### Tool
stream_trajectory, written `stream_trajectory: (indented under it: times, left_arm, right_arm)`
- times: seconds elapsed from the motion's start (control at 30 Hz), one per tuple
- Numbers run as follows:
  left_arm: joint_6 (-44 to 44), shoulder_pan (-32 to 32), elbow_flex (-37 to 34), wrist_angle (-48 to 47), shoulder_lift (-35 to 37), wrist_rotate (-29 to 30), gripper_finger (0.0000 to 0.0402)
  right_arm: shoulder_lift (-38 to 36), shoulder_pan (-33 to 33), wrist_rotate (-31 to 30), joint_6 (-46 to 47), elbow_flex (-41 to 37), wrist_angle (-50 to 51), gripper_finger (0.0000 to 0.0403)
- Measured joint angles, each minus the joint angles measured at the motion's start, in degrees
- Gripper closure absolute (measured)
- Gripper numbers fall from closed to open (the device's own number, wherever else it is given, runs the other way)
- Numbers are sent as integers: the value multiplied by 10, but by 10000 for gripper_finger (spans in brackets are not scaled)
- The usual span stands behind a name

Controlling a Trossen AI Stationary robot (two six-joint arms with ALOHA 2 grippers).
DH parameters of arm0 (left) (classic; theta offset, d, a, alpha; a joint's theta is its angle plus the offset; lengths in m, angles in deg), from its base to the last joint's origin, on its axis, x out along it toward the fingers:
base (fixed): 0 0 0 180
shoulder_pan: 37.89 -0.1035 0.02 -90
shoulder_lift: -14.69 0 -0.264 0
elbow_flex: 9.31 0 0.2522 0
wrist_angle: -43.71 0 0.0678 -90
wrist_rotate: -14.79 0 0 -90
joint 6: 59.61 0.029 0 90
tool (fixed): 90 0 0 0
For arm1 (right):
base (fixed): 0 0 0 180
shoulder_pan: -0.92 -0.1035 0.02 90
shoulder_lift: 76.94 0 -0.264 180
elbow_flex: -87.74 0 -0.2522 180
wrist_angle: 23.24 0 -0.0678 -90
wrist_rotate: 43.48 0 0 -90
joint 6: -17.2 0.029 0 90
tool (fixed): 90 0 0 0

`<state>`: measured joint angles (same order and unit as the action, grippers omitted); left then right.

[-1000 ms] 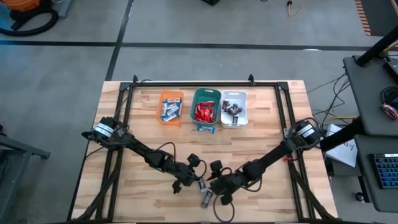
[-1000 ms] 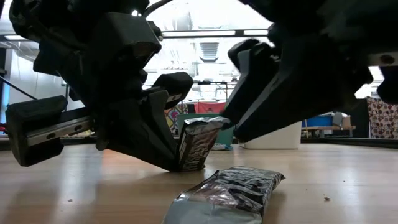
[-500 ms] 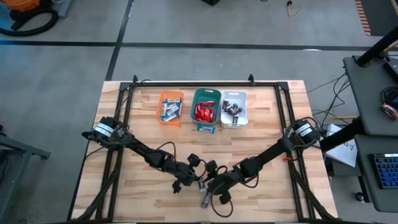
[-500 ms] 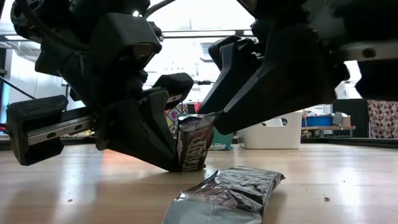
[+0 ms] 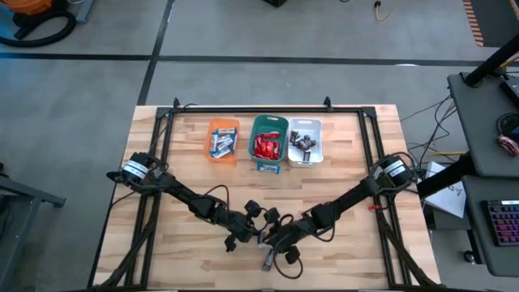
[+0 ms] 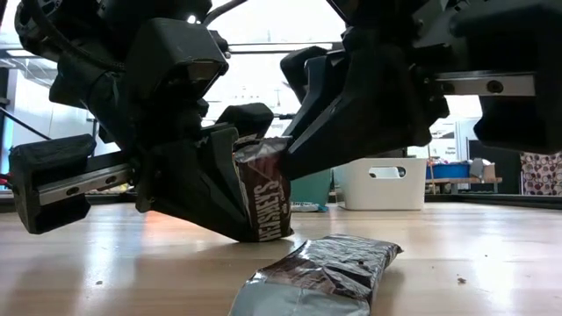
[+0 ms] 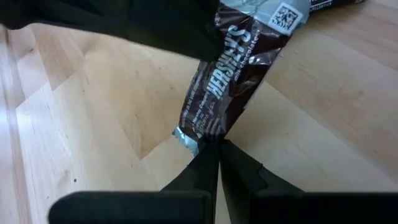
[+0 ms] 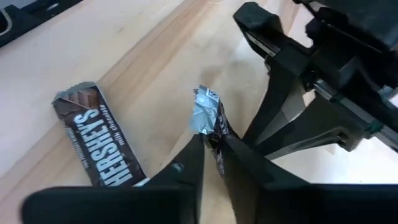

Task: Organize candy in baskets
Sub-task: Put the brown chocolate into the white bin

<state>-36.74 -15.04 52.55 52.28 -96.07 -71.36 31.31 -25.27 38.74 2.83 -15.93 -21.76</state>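
From above, my two grippers meet near the table's front edge, well apart from the three baskets at the back, and my arms hide nearly everything between them; only the loose dark bar (image 5: 268, 259) on the wood just in front of the meeting point shows clearly there. The low view fills that in: my left gripper (image 6: 250, 228) and my right gripper (image 6: 281, 162) both have hold of one dark brown Hershey's bar (image 6: 268, 197), which stands nearly upright, its lower end at the table (image 6: 492, 254) and its upper part at my right fingers. My left wrist view shows my left gripper (image 7: 214, 152) pressed nearly together on the silver crimped end of the bar (image 7: 230, 74), the white lettering and a small square code plain on the wrapper. My right wrist view shows my right gripper (image 8: 211, 146) pinching the bar's dark middle, with the left gripper's dark frame just beyond it and the second bar (image 8: 102, 143) lying flat beside it, label up. That second bar (image 6: 320, 276) lies just in front of the held one in the low view, crumpled and shiny. Behind the held bar, the orange basket (image 5: 224, 139) holds blue-and-white candy, the teal basket (image 5: 268, 142) red, the white basket (image 5: 305, 141) dark wrappers; their counts are too small to tell. In the low view only the white basket (image 6: 386, 183) shows whole.
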Motion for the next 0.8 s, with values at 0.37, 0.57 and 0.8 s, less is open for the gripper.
stream_trajectory:
  times: [0.37,0.57,0.8]
  left_arm:
    - [-10,0,0,-3,0,0,401]
    - [-12,0,2,-18,5,3,379]
    - [-12,0,1,-74,31,28,338]
  right_arm:
    - [0,1,5,-2,-1,0,394]
    - [-4,1,5,-2,-1,5,394]
    - [-31,1,3,10,-1,45,394]
